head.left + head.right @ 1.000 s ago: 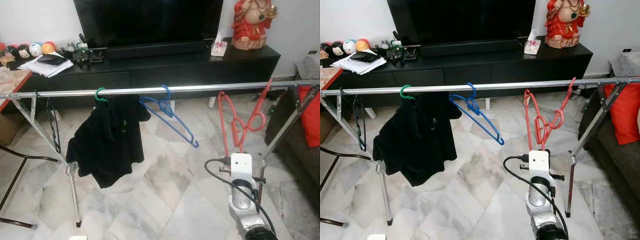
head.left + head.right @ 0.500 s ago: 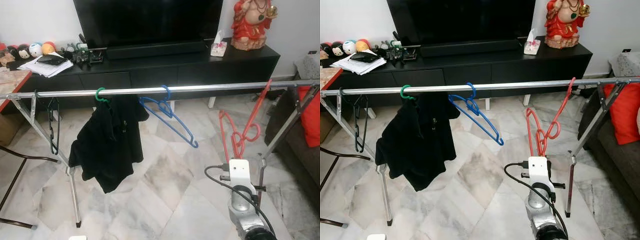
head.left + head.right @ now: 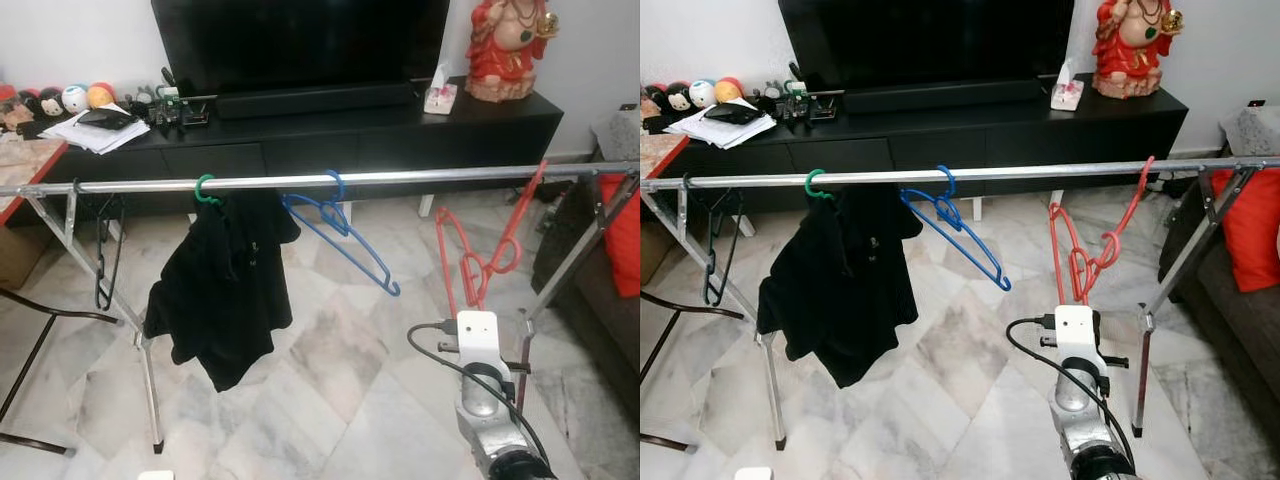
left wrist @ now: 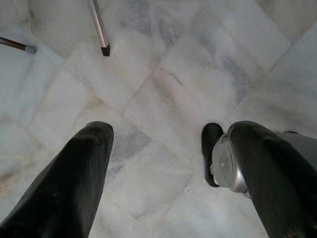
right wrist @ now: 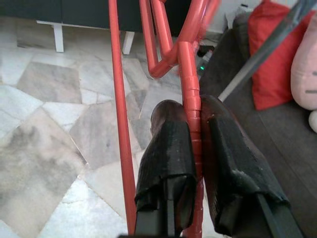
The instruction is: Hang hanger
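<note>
The red hanger (image 3: 470, 265) is tilted, its hook below the silver rail (image 3: 420, 178); a second red hanger hangs near the rail's right end. My right gripper (image 5: 195, 111) is shut on the hanger's red bar (image 5: 188, 64), just below the rail's height; in the eye views it sits behind my white wrist unit (image 3: 475, 335). The held hanger's hook is clear of the rail. My left gripper (image 4: 163, 139) hangs low over the marble floor, open and holding nothing.
On the rail hang a black garment (image 3: 225, 285) on a green hanger (image 3: 205, 188), a blue hanger (image 3: 340, 235), a black hanger (image 3: 105, 255) and the second red hanger. The rack's right leg (image 3: 565, 270) stands by a sofa with a red cushion (image 3: 625, 235). A black TV console (image 3: 350, 130) lies behind.
My right gripper has drawn the red hanger slightly lower, with its hook end still below the rail. The black garment and the black hanger have swayed on the rail.
</note>
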### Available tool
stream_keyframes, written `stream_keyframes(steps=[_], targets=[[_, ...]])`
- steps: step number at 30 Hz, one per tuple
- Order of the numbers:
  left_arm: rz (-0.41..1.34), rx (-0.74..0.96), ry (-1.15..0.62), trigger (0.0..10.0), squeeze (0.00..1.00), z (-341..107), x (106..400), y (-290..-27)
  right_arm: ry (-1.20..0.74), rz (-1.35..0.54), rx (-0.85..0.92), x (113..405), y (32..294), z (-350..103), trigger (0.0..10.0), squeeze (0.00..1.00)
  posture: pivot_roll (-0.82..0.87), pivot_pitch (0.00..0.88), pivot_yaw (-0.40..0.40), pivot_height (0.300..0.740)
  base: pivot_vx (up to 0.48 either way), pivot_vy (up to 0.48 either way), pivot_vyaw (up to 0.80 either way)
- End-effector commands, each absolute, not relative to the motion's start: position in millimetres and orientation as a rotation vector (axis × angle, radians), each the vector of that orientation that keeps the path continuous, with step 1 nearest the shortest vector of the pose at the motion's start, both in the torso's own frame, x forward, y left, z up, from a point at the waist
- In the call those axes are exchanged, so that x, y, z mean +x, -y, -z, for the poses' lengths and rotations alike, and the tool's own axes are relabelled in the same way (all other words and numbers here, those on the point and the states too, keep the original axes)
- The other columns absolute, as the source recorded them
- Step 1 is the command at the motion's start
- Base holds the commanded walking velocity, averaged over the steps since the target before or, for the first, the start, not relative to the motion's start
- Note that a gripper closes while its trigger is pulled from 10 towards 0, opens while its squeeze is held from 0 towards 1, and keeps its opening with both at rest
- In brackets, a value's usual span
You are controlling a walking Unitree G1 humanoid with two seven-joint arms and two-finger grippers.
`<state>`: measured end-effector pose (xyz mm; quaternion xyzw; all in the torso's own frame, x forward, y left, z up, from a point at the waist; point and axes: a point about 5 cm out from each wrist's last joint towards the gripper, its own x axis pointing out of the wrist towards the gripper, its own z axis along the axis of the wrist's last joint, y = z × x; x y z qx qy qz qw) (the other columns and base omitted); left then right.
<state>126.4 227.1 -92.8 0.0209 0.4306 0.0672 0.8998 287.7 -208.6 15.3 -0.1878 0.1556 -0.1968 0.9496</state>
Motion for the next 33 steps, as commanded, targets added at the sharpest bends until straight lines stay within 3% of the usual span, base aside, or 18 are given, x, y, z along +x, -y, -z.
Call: stream_keyframes(steps=[1,9,33], targets=[[-0.152,0.035,-0.901,10.0,0.0,93.1,121.9,-232.3,-0.27,0.383,-0.364,294.9,201.5,-23.4,10.0,0.0,-0.09,0.0,0.038,0.74,0.0,0.266,0.0],[-0.148,0.037,-0.907,10.0,0.0,93.6,120.6,-232.6,-0.267,0.382,-0.361,295.5,201.0,-23.9,10.0,0.0,-0.08,0.0,0.037,0.74,0.0,0.261,0.0],[-0.1,0.033,-0.925,10.0,0.0,94.6,121.3,-229.4,-0.274,0.392,-0.361,295.5,201.4,-23.4,10.0,0.0,-0.08,0.0,0.038,0.74,0.0,0.0,0.0]])
